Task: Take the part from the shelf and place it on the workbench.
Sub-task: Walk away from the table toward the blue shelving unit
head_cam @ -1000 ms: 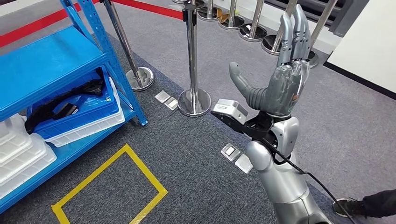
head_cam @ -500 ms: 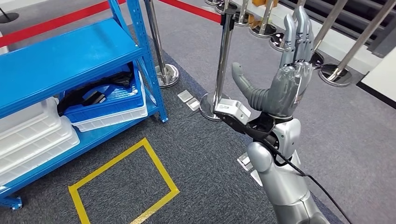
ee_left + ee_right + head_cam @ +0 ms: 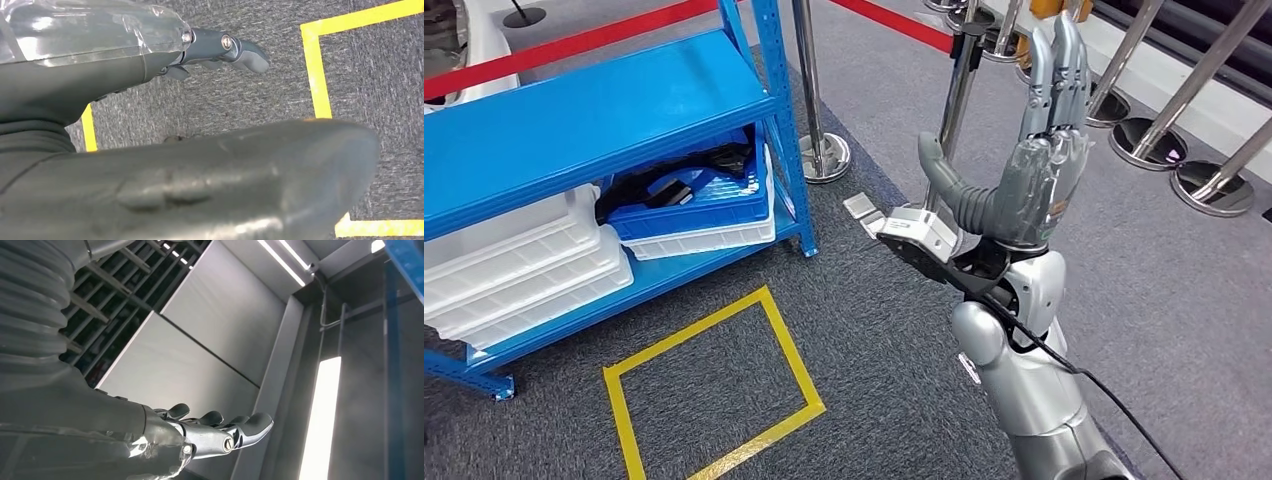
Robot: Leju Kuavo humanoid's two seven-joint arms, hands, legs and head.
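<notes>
A black part (image 3: 659, 185) lies in a blue bin (image 3: 724, 208) on the lower level of the blue shelf (image 3: 604, 110), at the left of the head view. My right hand (image 3: 1034, 170) is raised in front of me, well to the right of the shelf, with fingers straight up, thumb spread and nothing in it. The right wrist view shows the same hand (image 3: 150, 435) flat against the ceiling. In the left wrist view my left hand (image 3: 200, 165) hangs over the carpet, fingers (image 3: 235, 47) extended, holding nothing.
White trays (image 3: 524, 265) are stacked beside the blue bin. A yellow tape rectangle (image 3: 714, 390) marks the grey carpet in front of the shelf. Chrome stanchions (image 3: 819, 150) stand behind the shelf corner and further right, with a red barrier belt strung between them.
The whole picture has shifted: the camera has turned, so the shelf and yellow rectangle now sit further right. My right hand keeps the same raised pose.
</notes>
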